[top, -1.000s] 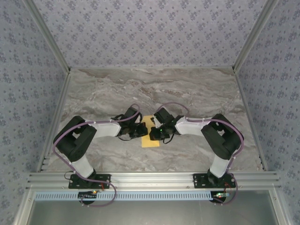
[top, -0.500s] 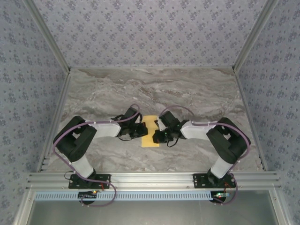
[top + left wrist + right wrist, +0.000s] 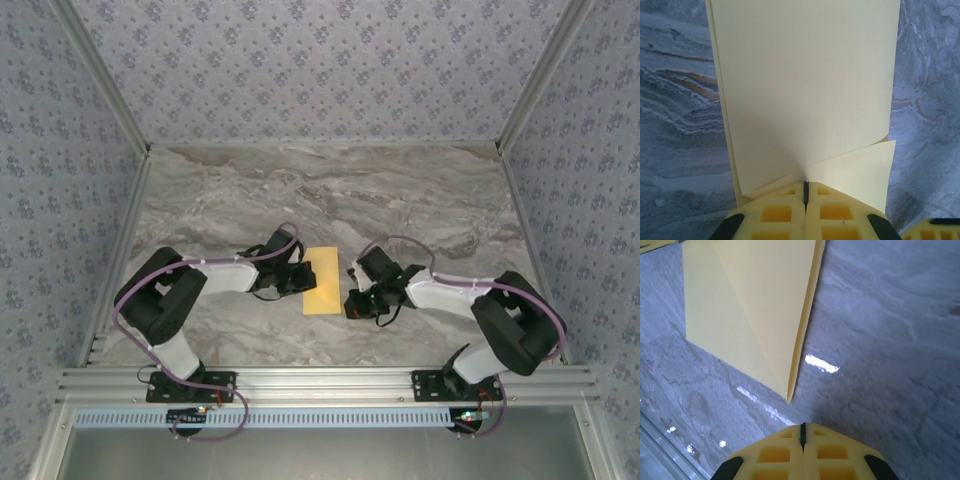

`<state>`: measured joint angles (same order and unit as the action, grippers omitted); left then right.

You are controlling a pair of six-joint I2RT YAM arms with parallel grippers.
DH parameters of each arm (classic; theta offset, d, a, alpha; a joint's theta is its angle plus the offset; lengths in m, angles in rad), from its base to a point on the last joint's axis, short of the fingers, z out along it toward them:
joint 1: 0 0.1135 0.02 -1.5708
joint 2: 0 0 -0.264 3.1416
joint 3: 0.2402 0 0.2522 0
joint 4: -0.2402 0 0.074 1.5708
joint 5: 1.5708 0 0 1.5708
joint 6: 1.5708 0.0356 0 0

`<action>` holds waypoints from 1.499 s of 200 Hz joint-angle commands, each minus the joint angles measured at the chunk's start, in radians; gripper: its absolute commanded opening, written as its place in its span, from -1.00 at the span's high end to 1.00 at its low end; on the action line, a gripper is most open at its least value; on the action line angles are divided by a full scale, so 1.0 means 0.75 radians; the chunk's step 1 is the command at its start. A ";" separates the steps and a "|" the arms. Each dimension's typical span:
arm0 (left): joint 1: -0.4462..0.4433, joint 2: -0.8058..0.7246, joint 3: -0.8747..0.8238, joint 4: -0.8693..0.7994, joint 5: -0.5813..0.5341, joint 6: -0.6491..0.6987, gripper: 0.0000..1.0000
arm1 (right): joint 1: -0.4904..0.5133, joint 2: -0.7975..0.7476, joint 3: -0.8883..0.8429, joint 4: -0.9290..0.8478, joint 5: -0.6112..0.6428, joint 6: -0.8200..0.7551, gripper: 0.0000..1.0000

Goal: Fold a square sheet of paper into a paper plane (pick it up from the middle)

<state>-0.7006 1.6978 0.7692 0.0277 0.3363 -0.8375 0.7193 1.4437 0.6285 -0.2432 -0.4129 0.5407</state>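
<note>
We see the yellow paper (image 3: pixel 322 281) lying in the middle of the table (image 3: pixel 330 190), folded over into a tall strip with two layers. The left gripper (image 3: pixel 298 281) is at the paper's 9 o'clock. Its fingers are closed tight together, and in the left wrist view the tips sit on the near edge of the paper and press it down. We cannot tell if any paper is pinched between them. The top layer puffs up a little on both sides of the tips, so the fold is not flat yet. The right gripper (image 3: pixel 352 303) is at the paper's 4 o'clock. Its fingers are closed too and hold nothing. It is just beside the paper's corner but not touching it. We think the job now is to make this fold sharp and neat. To do it well, we keep the left tips still so that the paper cannot slide. Then we bring the right tips in low and rub slowly along the fold. We push softly, because thin paper wrinkles fast.
</note>
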 commanded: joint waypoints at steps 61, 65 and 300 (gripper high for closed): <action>0.023 -0.216 0.168 -0.252 -0.090 -0.045 -0.18 | -0.170 0.025 0.157 0.229 0.022 0.177 0.37; 0.029 -0.228 0.161 -0.267 -0.107 -0.051 -0.25 | -0.171 0.042 0.161 0.242 0.010 0.176 0.35; 0.099 -0.174 -0.179 0.334 0.326 -0.315 -0.13 | -0.237 0.296 0.153 0.451 -0.186 0.145 0.91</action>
<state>-0.6144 1.5314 0.6289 0.2066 0.5343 -1.0626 0.5472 1.6951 0.7559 0.0799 -0.5545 0.6296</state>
